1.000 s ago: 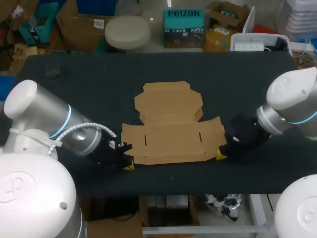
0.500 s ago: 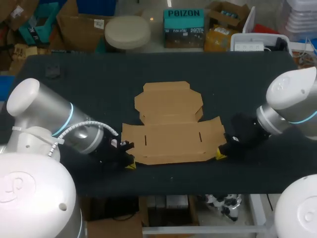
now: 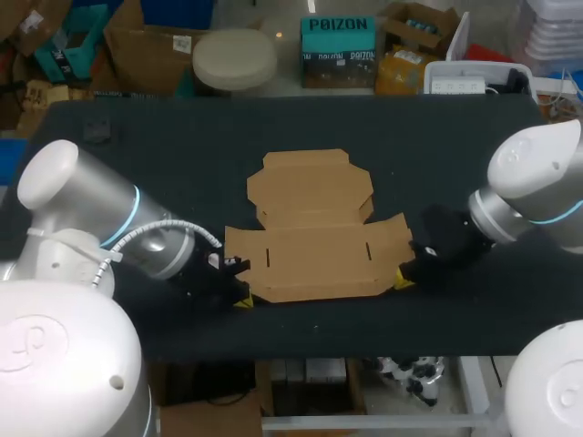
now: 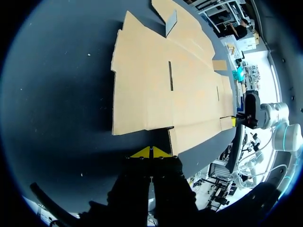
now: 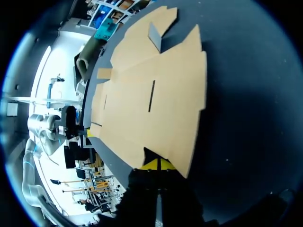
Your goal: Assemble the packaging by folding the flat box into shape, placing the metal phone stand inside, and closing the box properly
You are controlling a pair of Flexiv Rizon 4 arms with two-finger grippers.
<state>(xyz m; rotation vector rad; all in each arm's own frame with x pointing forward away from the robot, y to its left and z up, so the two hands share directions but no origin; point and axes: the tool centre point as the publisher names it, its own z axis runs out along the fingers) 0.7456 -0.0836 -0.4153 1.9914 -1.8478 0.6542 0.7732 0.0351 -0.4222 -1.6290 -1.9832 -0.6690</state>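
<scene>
The flat brown cardboard box (image 3: 314,232) lies unfolded in the middle of the dark table. My left gripper (image 3: 242,300) is low at the box's front left corner, its yellow tips pressed together. In the left wrist view that gripper (image 4: 151,152) stands just short of the cardboard (image 4: 161,90), by a notch in the near flap. My right gripper (image 3: 402,280) is at the front right corner, also shut on nothing. In the right wrist view its tips (image 5: 159,164) meet the edge of the cardboard (image 5: 156,104). I cannot make out a metal phone stand for certain.
A small dark object (image 3: 97,133) lies near the table's far left corner. The table's front edge (image 3: 310,350) runs in front of both grippers. Bare dark cloth surrounds the box on all sides.
My left gripper has slid a little to the right, closer to the box's front left corner. The right gripper has crept slightly inward. The box has barely shifted.
</scene>
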